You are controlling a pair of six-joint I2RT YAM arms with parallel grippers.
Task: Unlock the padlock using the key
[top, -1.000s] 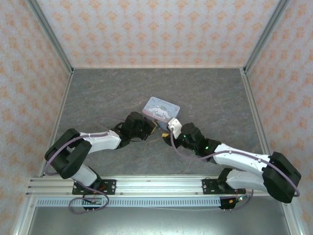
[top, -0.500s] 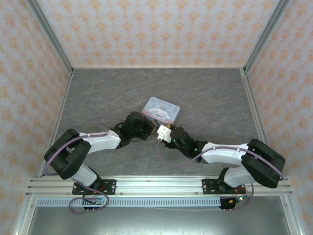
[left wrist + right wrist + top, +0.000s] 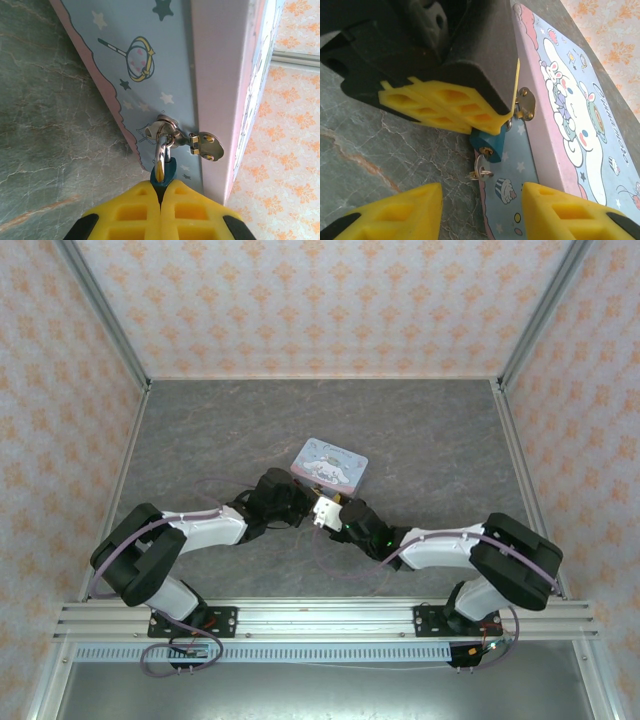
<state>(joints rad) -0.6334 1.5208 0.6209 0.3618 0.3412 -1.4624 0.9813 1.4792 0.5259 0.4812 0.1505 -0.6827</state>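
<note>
Now, step in hand: the left gripper (image 3: 161,202) steadies the padlock (image 3: 487,142) while the right gripper (image 3: 481,212) lines up on the key (image 3: 481,167); I judge this to be the approach before the turn.
Left hand state: fingers pressed together, pinching the padlock's bluish body right at their tips.
Right hand state: fingers partly open with nothing between them.
Padlock's place: at the left fingertips, and just ahead of the right fingers, a little above the gap between them.
Shackle: the thin metal shackle (image 3: 160,152) runs on from the left fingertips and passes through the hasp (image 3: 206,145).
Key's place: at the padlock's end nearest the right hand, touching it, with a small ring (image 3: 474,175) beside it. Whether it is fully seated in the keyhole I cannot tell.
Key and right fingers: apart; neither finger touches it.
Next move calls for: the right fingers to ease forward round the key head, close on that thin sliver squarely, then twist while the left pinch resists. Little room is left beside the left fingers.
Likely trouble: the key is slight and may slip or tilt between broad pads.
Container: the tin (image 3: 570,115) lies beyond both hands on the table (image 3: 380,145), lid shut and hasp locked.
Contents: hidden by the closed lid.
</note>
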